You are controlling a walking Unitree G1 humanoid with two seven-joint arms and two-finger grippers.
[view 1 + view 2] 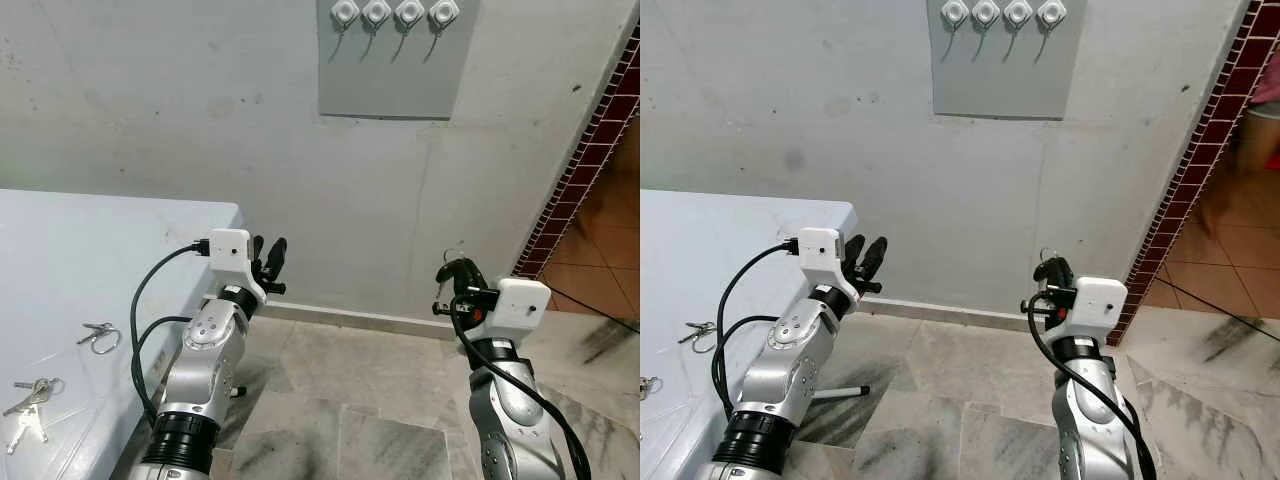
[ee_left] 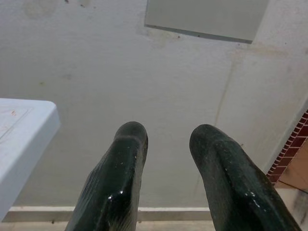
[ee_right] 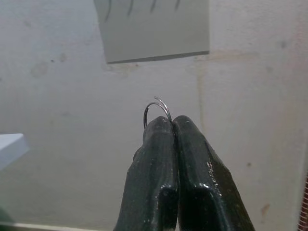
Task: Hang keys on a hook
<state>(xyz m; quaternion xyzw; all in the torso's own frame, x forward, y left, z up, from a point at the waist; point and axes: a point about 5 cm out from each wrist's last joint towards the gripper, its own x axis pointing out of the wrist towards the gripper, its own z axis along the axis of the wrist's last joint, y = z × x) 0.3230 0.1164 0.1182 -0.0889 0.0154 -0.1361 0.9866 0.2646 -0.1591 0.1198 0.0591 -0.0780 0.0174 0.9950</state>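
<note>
Right gripper [image 3: 172,126] pinching key ring [image 3: 156,109], raised below hook board [image 1: 397,58], left gripper [image 2: 166,139] spread, idle beside table [image 1: 120,240].

A thin key ring [image 3: 156,109] pokes up, pinched in the right pincer [image 3: 172,126], below four white-capped hooks [image 1: 393,14] on a grey wall plate [image 1: 395,75].

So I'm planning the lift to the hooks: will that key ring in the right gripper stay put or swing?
The key ring is thin, smooth wire, so it may pivot between the shut right gripper. Little of it protrudes, so hooking looks fiddly. Anything hanging below would probably swing.
</note>
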